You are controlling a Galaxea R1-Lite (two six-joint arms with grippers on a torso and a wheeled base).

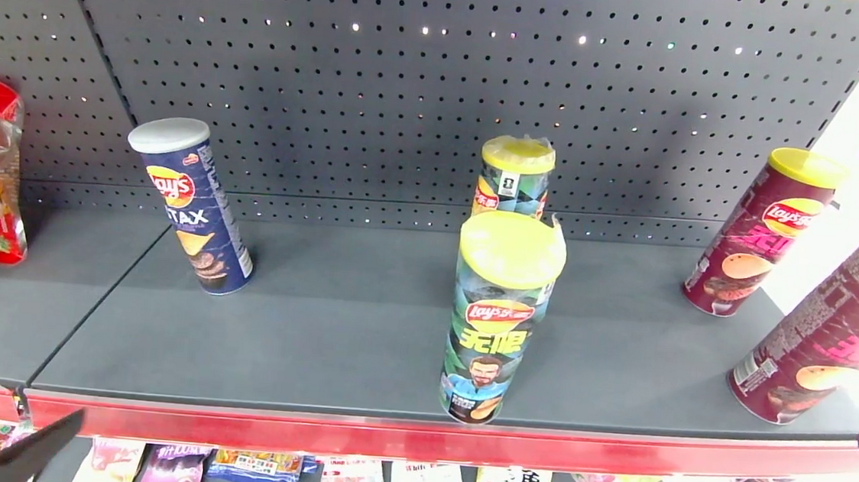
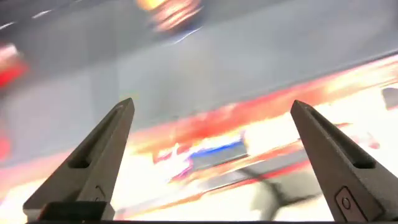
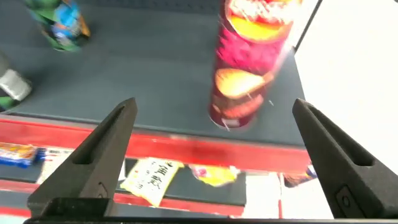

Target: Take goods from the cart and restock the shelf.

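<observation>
Left pincer: the left gripper (image 2: pixel 211 104) gapes wide and empty, low before the shelf (image 1: pixel 361 327).
Right pincer: the right gripper (image 3: pixel 214 104) is spread too, holding nothing, facing the near maroon chip can (image 3: pixel 245 74).
Goods: the cans stand upright on the shelf.
Risk: the near green chip can (image 1: pixel 496 323) stands by the front edge, and a brushing arm could topple it off.

- In the head view the shelf (image 1: pixel 362 320) is brightly and evenly lit, and the green can (image 1: pixel 496 323) throws only a soft, faint shadow on it.
- Hard white light floods in past the shelf's right end. It blows out that corner and washes the near maroon can (image 1: pixel 828 334).
- Pinpoints of light shine through holes in the pegboard (image 1: pixel 411 79).
- Wide-angle distortion tips the blue can (image 1: pixel 191 207) leftward and the near maroon can rightward.
- Motion blur smears the left wrist view, where only the left gripper (image 2: pixel 211 106) is crisp.
- The right wrist view is mildly blurred and blown white beyond the shelf's end.
</observation>
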